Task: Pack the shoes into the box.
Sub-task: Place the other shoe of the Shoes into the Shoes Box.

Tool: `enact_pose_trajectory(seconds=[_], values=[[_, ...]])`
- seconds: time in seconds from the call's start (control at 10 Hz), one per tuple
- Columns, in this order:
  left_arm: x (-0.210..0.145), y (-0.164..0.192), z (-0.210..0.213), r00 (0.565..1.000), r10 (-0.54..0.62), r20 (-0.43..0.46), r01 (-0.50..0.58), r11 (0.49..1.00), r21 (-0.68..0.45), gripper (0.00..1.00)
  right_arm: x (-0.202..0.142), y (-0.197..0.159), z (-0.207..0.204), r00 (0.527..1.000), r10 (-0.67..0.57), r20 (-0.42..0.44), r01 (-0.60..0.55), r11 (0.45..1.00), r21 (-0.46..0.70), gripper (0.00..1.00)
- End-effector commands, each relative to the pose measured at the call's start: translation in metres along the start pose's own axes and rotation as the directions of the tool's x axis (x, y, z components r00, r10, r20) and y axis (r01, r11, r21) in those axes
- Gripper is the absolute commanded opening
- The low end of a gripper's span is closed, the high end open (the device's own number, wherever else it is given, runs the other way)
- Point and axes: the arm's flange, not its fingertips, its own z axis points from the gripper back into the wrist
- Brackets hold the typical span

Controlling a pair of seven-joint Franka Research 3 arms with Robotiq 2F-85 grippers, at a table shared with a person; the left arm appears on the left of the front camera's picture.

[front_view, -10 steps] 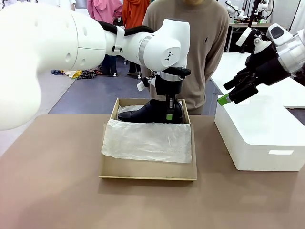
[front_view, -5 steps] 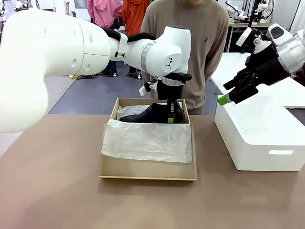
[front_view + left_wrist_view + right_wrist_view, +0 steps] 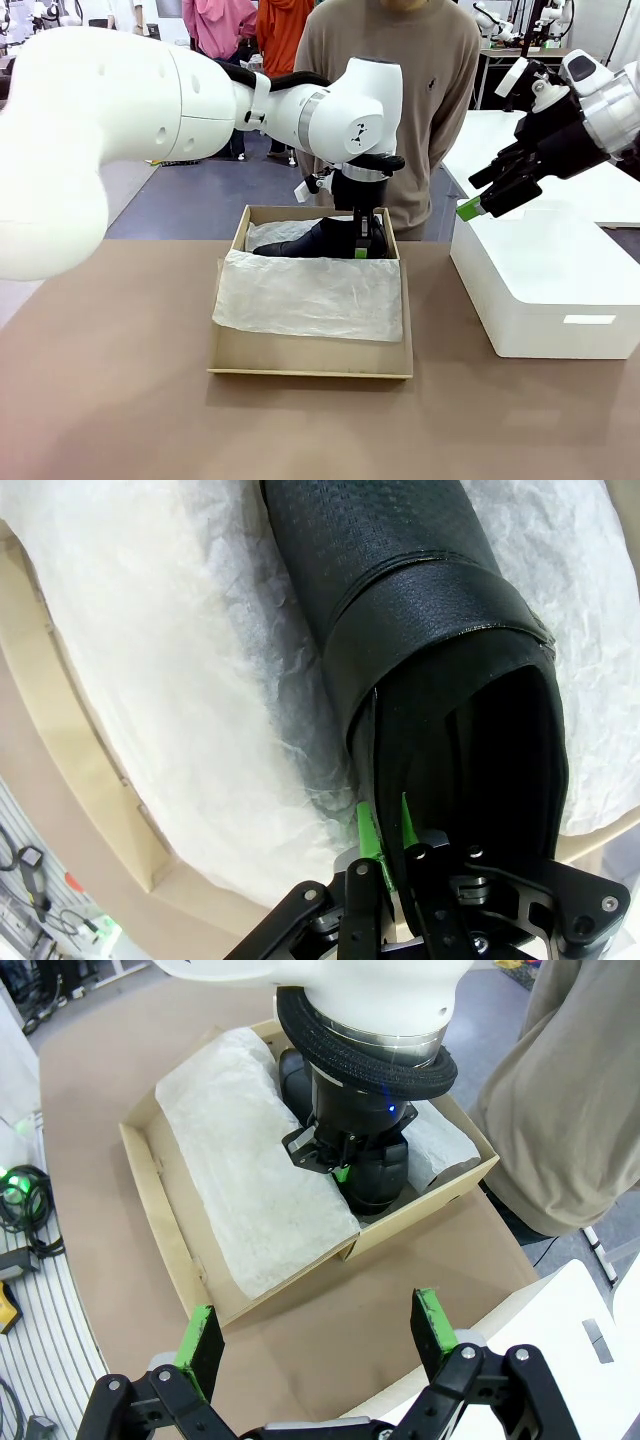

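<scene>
Table [image 3: 110,400]: your left gripper [image 3: 357,238], pinching the black dress shoe [image 3: 305,241], is sinking it deeper into the shoebox [image 3: 310,366], so release is nearing; right gripper [image 3: 316,1332] is waiting spread.

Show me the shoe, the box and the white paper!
shoe [image 3: 303,243]: front view, on its black upper toward the toe.
box [image 3: 310,358]: front view, bare tan cardboard at its near edge.
white paper [image 3: 310,295]: front view, middle of the crumpled sheet.
</scene>
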Motion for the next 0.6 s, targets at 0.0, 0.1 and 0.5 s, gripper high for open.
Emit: enact_pose_trajectory(seconds=[0.0,0.1,0.5], values=[[-0.006,-0.003,0.01,0.999,0.054,0.007,-0.054,0.998,0.025,0.4,0.0,-0.002,-0.002,1.0,0.011,0.022,-0.011,1.0,0.013,1.0],[-0.005,-0.002,0.015,0.999,0.052,0.007,-0.052,0.998,0.021,0.6,0.0,-0.002,-0.002,1.0,0.011,0.022,-0.011,1.0,0.013,1.0],[0.005,-0.002,0.066,0.997,0.075,0.017,-0.074,0.996,-0.039,1.0,0.0,-0.002,-0.002,1.0,0.011,0.022,-0.011,1.0,0.013,1.0]])
